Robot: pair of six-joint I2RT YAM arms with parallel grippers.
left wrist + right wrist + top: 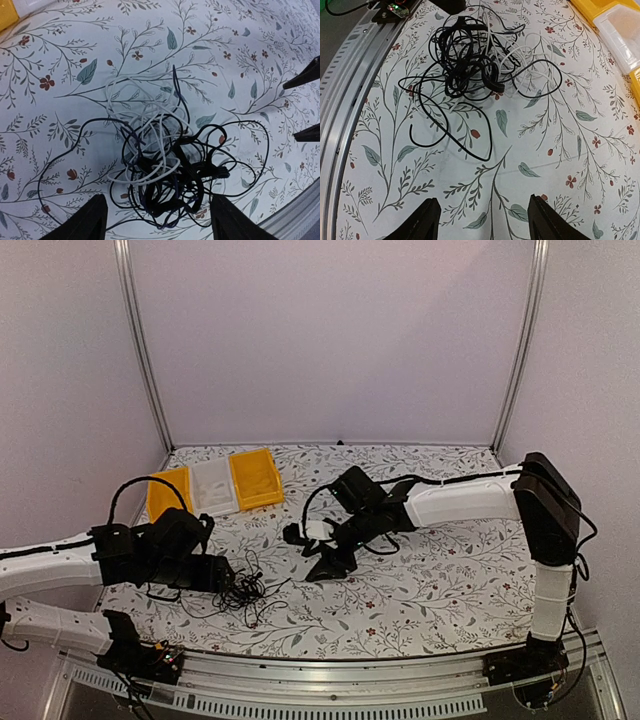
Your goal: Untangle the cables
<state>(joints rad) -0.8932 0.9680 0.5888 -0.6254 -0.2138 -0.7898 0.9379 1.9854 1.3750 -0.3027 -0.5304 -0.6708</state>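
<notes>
Cables: black-and-white tangle, lower left of the top view, lying on the floral desk.
Left pincer: spread, empty, over the knot.
Right pincer: spread, empty, apart from it.
Technique: each should pinch one loose outer strand, avoiding the dense core.

Plain pale walls, floral tablecloth (leaf-and-flower print), metal corner posts

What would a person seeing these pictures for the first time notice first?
The knot of thin black and white cables on the flowered table, front left, before the open left gripper. Next, the yellow and clear bins at the back left, and the right gripper, open and empty, mid-table.
</notes>
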